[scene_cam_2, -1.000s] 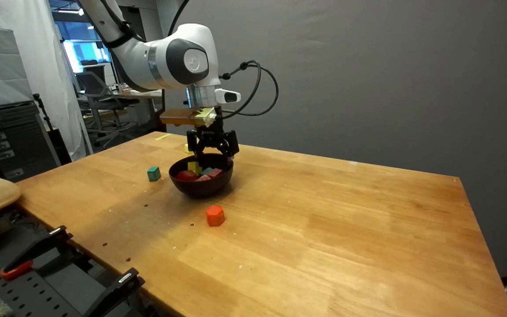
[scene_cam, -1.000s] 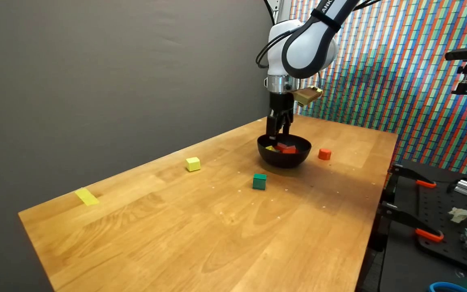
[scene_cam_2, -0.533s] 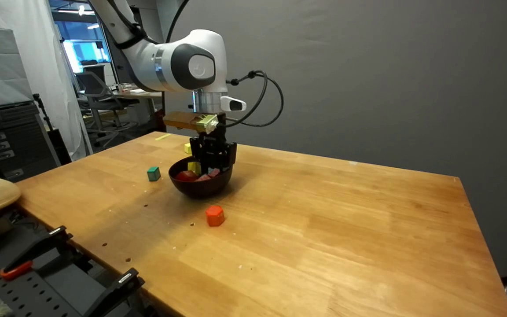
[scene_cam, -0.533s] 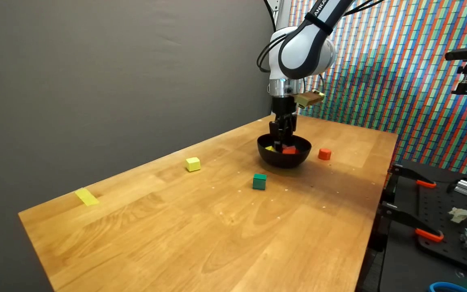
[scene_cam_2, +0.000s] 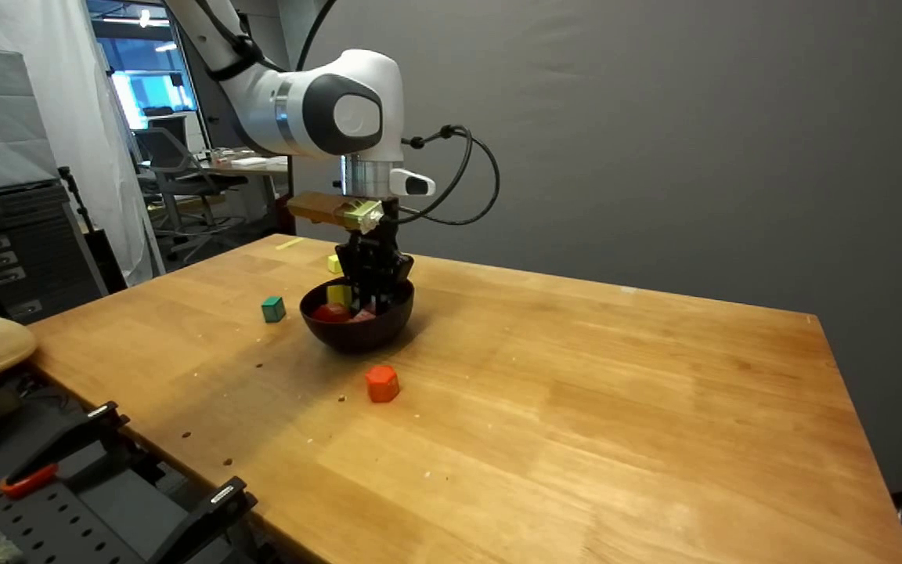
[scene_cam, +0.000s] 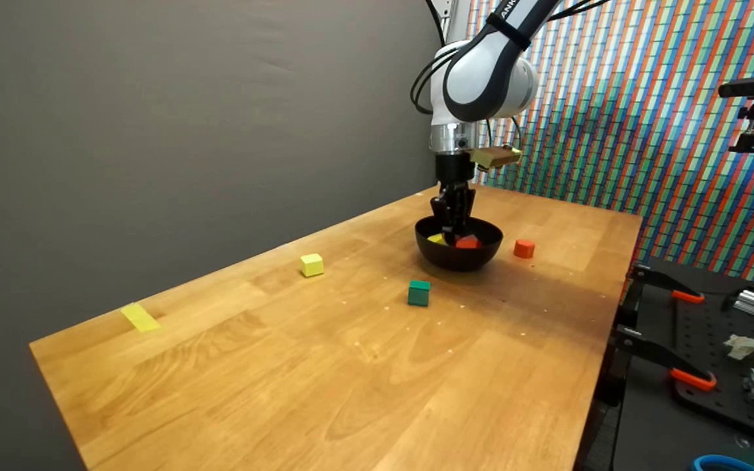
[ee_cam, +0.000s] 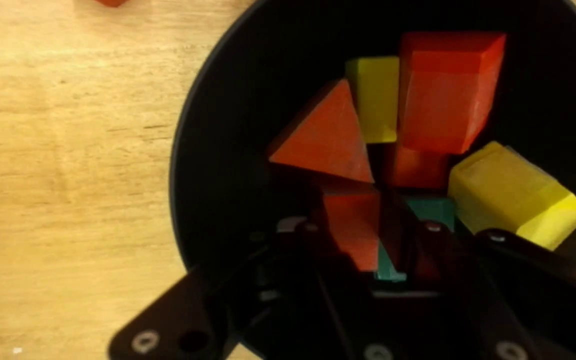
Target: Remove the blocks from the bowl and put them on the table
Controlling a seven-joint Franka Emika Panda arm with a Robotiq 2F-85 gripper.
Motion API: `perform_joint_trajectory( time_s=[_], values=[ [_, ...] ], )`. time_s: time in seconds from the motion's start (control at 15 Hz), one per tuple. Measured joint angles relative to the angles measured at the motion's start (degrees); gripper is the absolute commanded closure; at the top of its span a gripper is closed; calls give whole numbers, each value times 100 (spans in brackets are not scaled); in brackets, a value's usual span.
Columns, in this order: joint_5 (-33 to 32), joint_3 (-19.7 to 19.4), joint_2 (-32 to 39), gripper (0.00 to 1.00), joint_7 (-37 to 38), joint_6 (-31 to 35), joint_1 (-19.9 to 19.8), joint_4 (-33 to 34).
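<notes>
Blocks [ee_cam: 443,110]: several lie heaped in the black bowl [scene_cam: 459,258]; in the wrist view there are red, yellow and green ones, among them an orange-red triangular block [ee_cam: 325,137] and a yellow prism [ee_cam: 508,190].
On the wooden table [scene_cam: 285,373]: a yellow cube [scene_cam: 311,265], a green cube [scene_cam: 419,293] and a red hexagonal block [scene_cam_2: 382,384] stand apart from the bowl, so I judge the task partly done.
Gripper [scene_cam_2: 369,304]: it points downward with the tips inside the bowl; the jaws are narrow and seem to hold a red square-faced block [ee_cam: 355,225], one finger on each side.
Firmness of this hold: I cannot tell, because the dark fingers hide the contact.
Triangular neighbour: it lies against or just beside the held one; during a lift it could be dragged, or it could turn the held block and make it slip.
Green block [ee_cam: 430,210], partly behind a finger: it could be caught by accident, then fall.
Bowl rim: a sideways move made too early, before fingers and block are above it, may push or tilt the bowl.
</notes>
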Motion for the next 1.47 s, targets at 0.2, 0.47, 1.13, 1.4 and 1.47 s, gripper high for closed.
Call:
perform_joint_trajectory(
  time_s=[0.2, 0.47, 1.13, 1.4, 1.47],
  values=[
    [-68, -38, -107, 75, 186, 72, 92, 16],
    [-504, -269, -784, 76, 929, 565, 376, -276],
    [-1776, -1254, -566, 75, 4072, 791, 553, 119],
    [-1453, -1235, 496, 43, 4669, 267, 678, 1092],
    [-1305, -1188, 704, 38, 4670, 92, 680, 1339]
  ],
)
